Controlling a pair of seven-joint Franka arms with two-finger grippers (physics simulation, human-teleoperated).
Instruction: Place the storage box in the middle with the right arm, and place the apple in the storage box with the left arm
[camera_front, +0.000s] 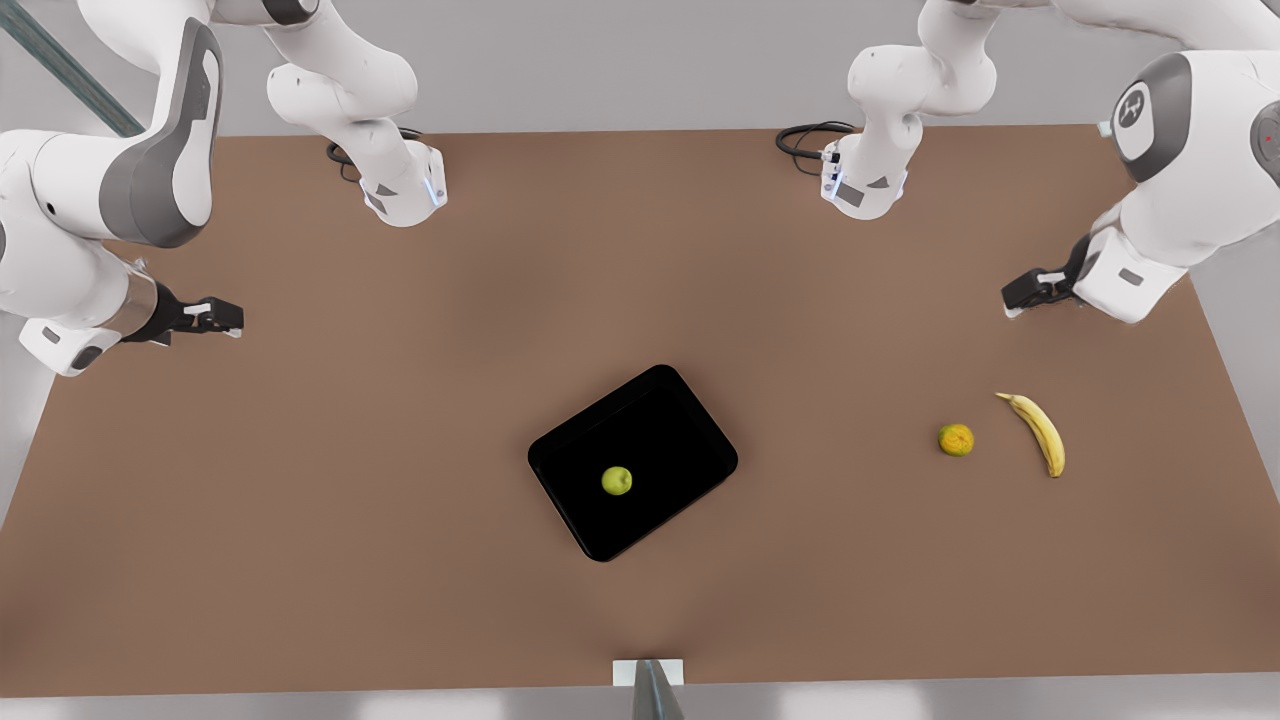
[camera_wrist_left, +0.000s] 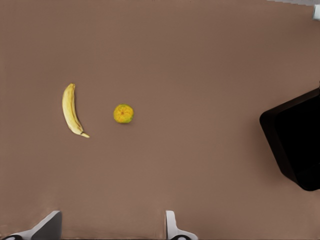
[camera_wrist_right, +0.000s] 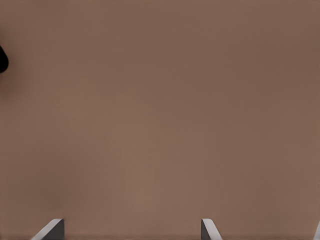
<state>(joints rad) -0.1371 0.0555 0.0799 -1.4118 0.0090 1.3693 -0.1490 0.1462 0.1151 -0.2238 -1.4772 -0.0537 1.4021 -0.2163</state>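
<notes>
while the apple (camera_front: 617, 481) sits in the storage box (camera_front: 680, 420), orange fruit (camera_front: 956, 440) and banana (camera_front: 1040, 432) lie near the spread, empty left tool (camera_front: 1022, 296).

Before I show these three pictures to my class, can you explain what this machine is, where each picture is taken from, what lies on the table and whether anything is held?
It is a simulated robot with two white arms, each ending in a two-finger pincer. The front view looks down on the brown table. The other two come from cameras on the wrists.

The left pincer waits at the front view's right, above the banana and orange. The right pincer waits at the opposite side. Both are open and hold nothing.

Mid-table lies a black box with a green apple in it.
</notes>
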